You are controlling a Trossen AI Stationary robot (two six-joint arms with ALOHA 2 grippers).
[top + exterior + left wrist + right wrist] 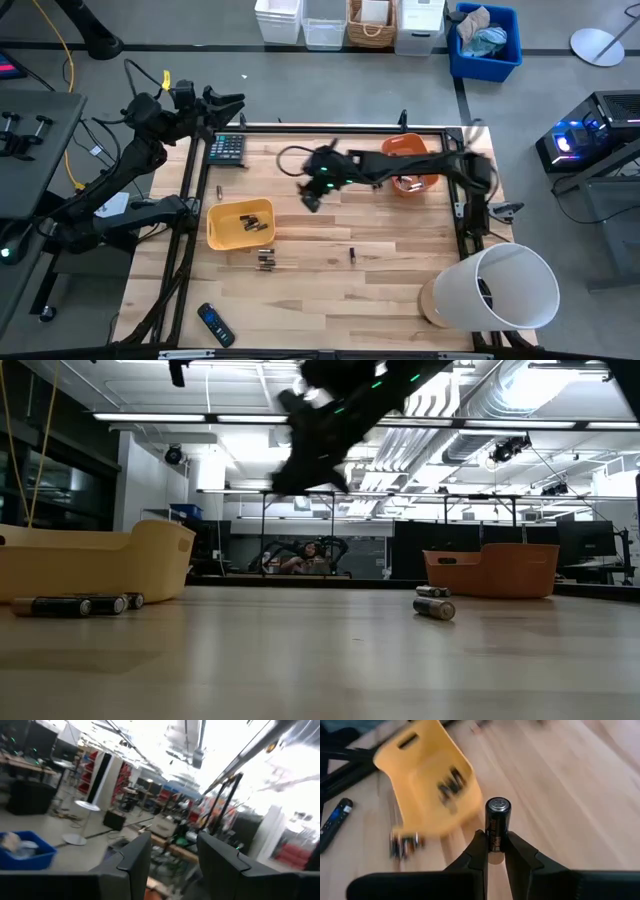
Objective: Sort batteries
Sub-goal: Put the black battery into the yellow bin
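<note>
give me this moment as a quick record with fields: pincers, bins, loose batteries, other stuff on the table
right pincer: shut on a battery, above the table's middle
left pincer: open, raised at the table's far left edge, pointing into the room
yellow bin: holds a few batteries
orange bin: far right side
loose batteries: beside the yellow bin
single battery: mid table
calculator: far left corner
remote: near edge

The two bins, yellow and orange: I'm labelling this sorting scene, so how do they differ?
The yellow bin sits toward the table's left side, while the orange bin sits near the far right corner. The yellow bin lies clear of the arms; the right arm stretches across the orange bin. Several batteries show inside the yellow bin; the orange bin's contents are largely hidden. Both are open-topped tubs of similar shape with a handle slot.
</note>
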